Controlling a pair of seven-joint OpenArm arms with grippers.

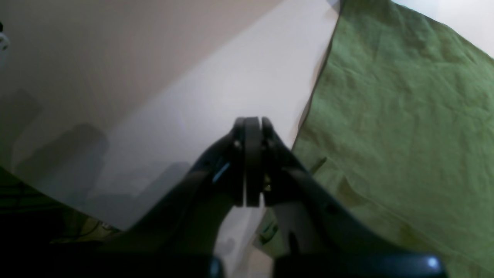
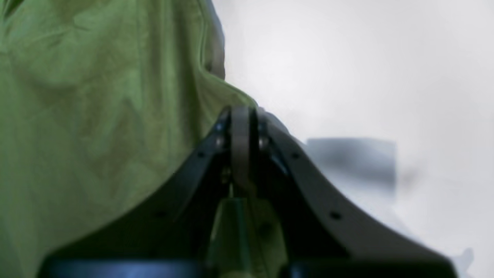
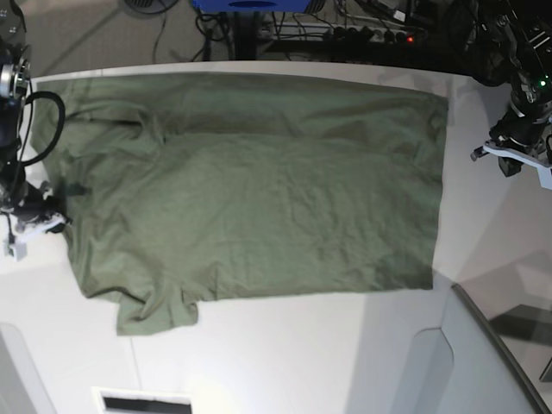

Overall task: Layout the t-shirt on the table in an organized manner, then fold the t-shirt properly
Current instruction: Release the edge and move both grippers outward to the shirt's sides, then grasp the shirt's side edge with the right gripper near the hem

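T-shirt (image 3: 259, 190) flat on table (image 3: 285, 354); right gripper (image 2: 242, 116) pinching its edge, left gripper (image 1: 252, 127) clamped empty.

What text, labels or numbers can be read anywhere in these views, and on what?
None readable.
t-shirt: plain olive green, no print; no neck label shows.
table: bare white, no markings.
left gripper and right gripper: black, no lettering visible; both wrist views are blurred.
Background gear beyond the table: too small to read.

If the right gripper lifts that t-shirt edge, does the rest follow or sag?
Probably sags: the t-shirt lies limp and creased on the table. Likely light, so it may drag along rather than peel. The right gripper looks pinched on a bunched edge, which could slip.
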